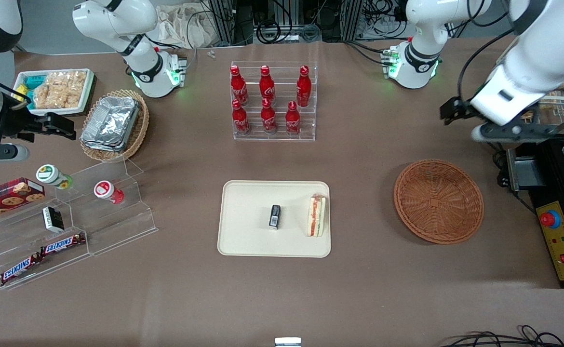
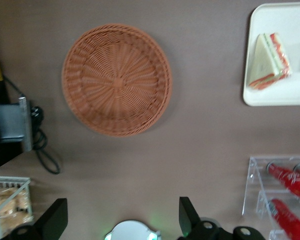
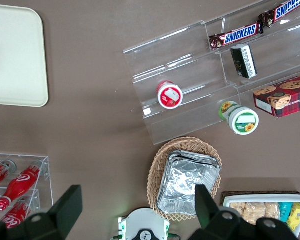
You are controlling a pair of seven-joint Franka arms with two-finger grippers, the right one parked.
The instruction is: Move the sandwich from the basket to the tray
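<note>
The sandwich lies on the tray at centre frame, close to the rim nearest the basket, which is bare. Little risk is left; a careless sweep back over the tray could knock the wedge or the small dark packet. The end effector hangs at upper right, above the table, fingers spread and gripping nothing.
</note>
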